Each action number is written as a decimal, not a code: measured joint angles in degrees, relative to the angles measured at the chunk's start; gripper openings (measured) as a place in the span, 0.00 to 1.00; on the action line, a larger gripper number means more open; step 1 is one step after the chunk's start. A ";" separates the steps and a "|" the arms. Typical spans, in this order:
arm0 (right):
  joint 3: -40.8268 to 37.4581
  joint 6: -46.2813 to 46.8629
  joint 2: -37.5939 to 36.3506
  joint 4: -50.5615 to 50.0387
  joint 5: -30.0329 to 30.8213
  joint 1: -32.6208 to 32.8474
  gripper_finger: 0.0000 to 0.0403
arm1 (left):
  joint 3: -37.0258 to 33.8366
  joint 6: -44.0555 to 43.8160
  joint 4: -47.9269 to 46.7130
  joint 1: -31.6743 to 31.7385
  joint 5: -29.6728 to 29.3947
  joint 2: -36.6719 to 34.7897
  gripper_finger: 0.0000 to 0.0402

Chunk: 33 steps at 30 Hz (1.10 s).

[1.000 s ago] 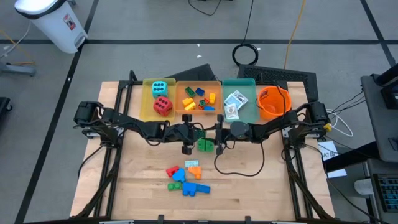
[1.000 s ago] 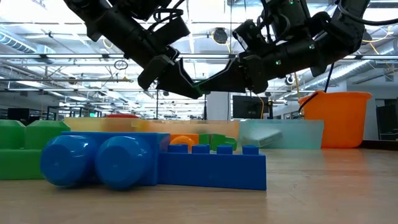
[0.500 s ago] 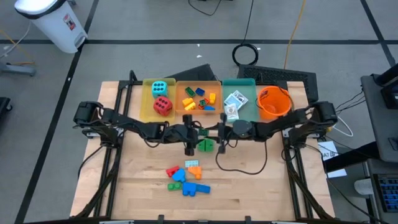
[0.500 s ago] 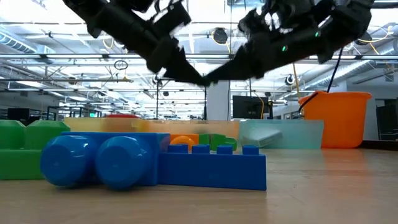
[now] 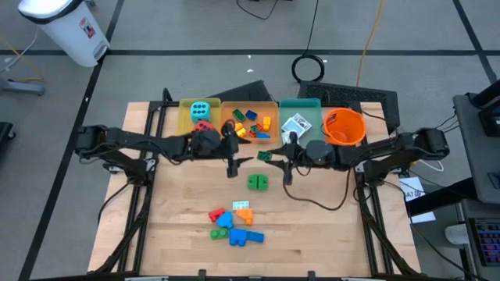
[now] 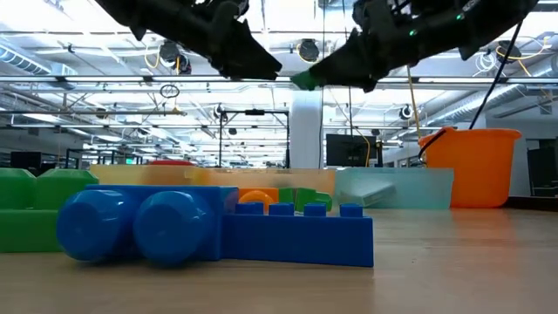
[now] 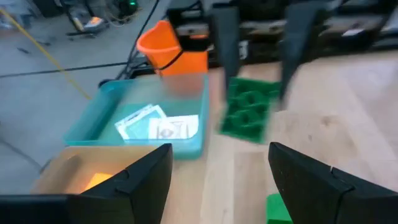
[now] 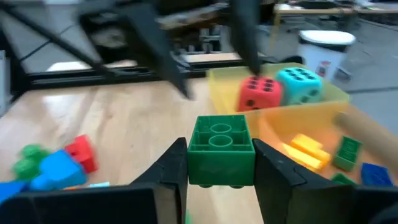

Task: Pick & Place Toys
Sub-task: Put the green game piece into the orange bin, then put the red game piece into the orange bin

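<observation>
- Because the right gripper (image 8: 221,180) carries its green brick (image 8: 221,148) pinched only along the lower sides, with most of the block standing free above the jaws, I judge a slip or twist the main risk; a quick swing toward the trays could tip it out short of the orange tray (image 5: 269,137).
- Nearest the low camera, a blue brick (image 6: 296,234) and a cluster of loose bricks (image 5: 234,222) lie on the bench (image 5: 312,234), still to be sorted; a second green brick (image 5: 257,182) sits alone, further in, below both arms.
- Seen from above, the right gripper (image 5: 269,156) hangs over the bench just short of the orange tray, jaws closed narrowly on the green brick (image 5: 265,155).
- Close beside it, the left gripper (image 5: 232,164) holds nothing; its jaws stand well apart, with bare bench showing between them in its wrist view.
- With the two arms so near one another, a sideways move by either could knock the carried brick loose.
- Farther back, the red die (image 5: 203,126) and cyan die (image 5: 200,108) rest in the yellow tray (image 5: 184,133), card packs (image 5: 295,125) in the teal tray (image 5: 312,140), beside the orange bucket (image 5: 344,129).
</observation>
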 joint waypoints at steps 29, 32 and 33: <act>0.00 -1.00 17.16 7.61 -3.36 -22.65 0.47 | -0.09 -10.51 6.02 3.76 4.93 1.77 0.68; 0.04 -1.83 15.06 4.10 -3.39 -22.65 0.55 | -0.07 -11.24 6.63 3.76 4.93 1.77 0.68; 0.00 -1.79 14.08 2.33 -3.39 -22.53 0.57 | -0.07 -11.55 6.49 3.76 4.93 1.77 0.68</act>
